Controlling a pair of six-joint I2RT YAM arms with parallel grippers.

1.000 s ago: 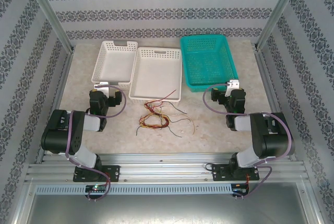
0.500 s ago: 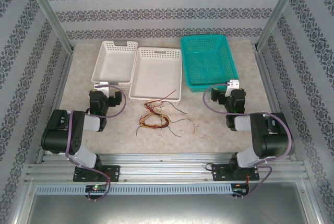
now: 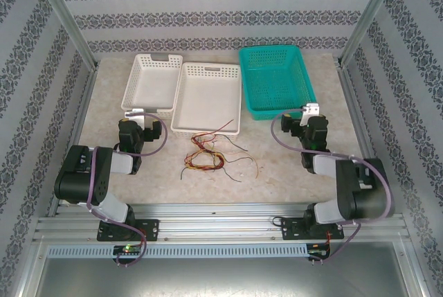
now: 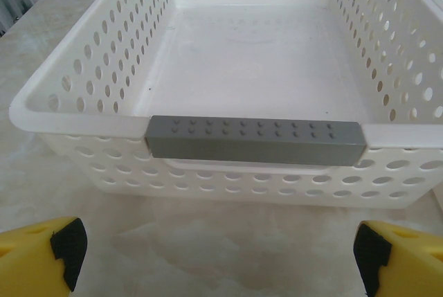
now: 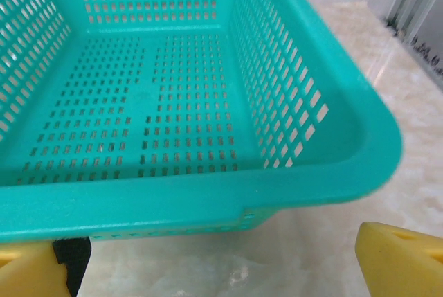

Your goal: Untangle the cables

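- Clearly, the cables (image 3: 208,155) lie on the bench (image 3: 277,165) between the two arms, in a loose knot of yellow, red and dark wire.
- From the left gripper (image 3: 135,113) they are to its right and back toward the bases. From the right gripper (image 3: 309,110) they are to its left and also back.
- I judge the left gripper to be a little nearer. The free ends fan out toward the right arm.
- Both grippers are wide apart and hold nothing. The left gripper (image 4: 218,259) faces the white basket (image 4: 83,124), and the right gripper (image 5: 221,262) faces the green basket (image 5: 208,203).
- One red strand reaches the front wall of the middle basket (image 3: 208,100). I cannot tell if it touches.
- Bare bench is on both sides of the knot, so each arm has room to turn inward.
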